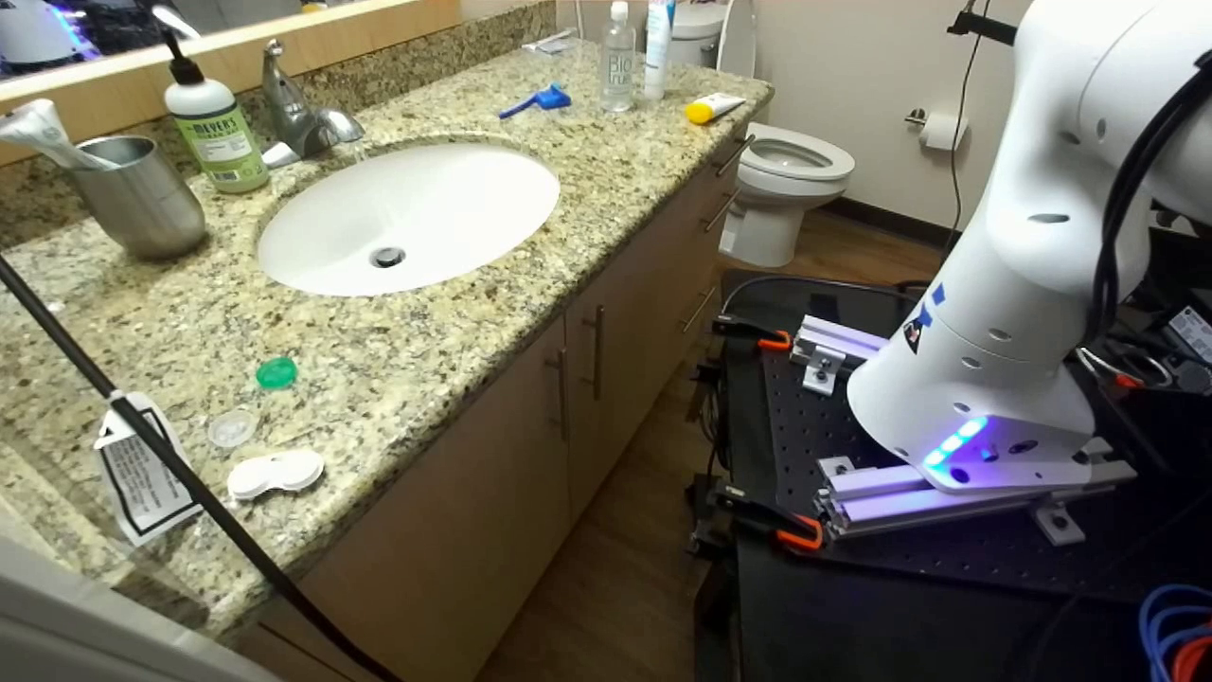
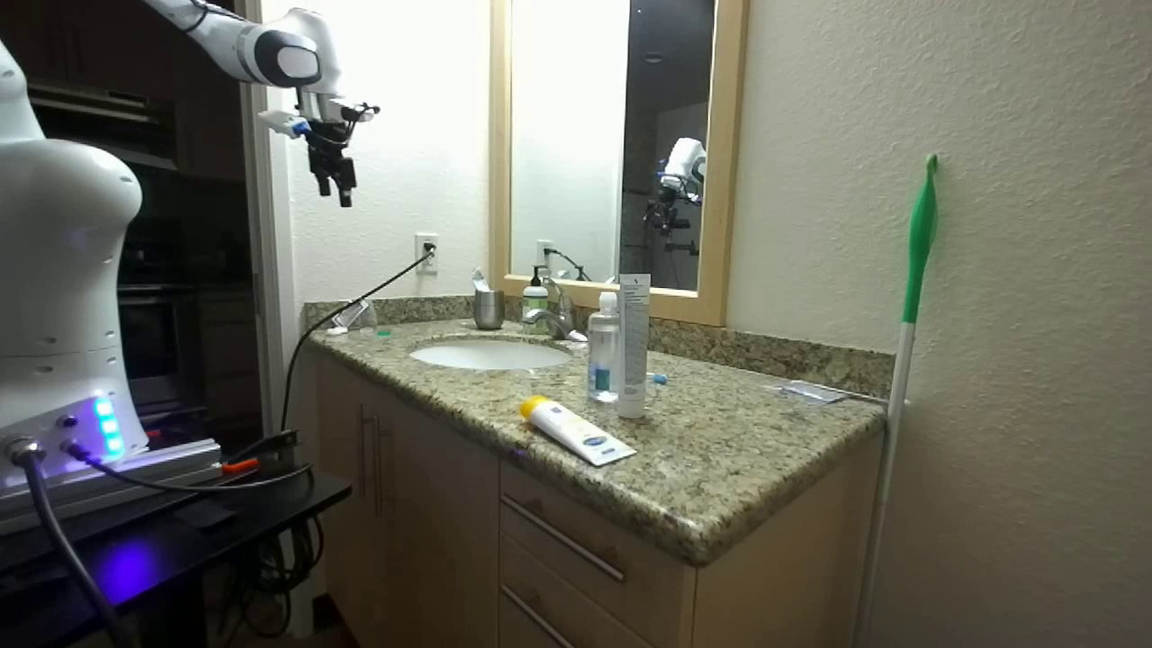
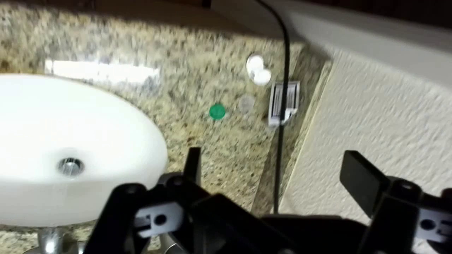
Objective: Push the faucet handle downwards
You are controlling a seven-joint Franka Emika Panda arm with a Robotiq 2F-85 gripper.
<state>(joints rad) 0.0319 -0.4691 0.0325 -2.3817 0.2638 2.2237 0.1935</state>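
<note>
Push seemingly not done: faucet handle [image 1: 274, 57] tops the faucet [image 1: 301, 125] beside the basin [image 1: 473, 213], looks raised. Claw [image 3: 276, 171] hangs high above the counter [image 1: 379, 365], well apart from the handle, spread wide, holding nothing. Approach and downward push both left, I'd judge.

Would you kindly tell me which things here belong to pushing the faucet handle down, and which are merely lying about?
For the job: faucet handle; faucet; open jaws.
Just lying about: pump bottle; metal cup; green disc; yellow-capped tube; clear bottle.
</note>
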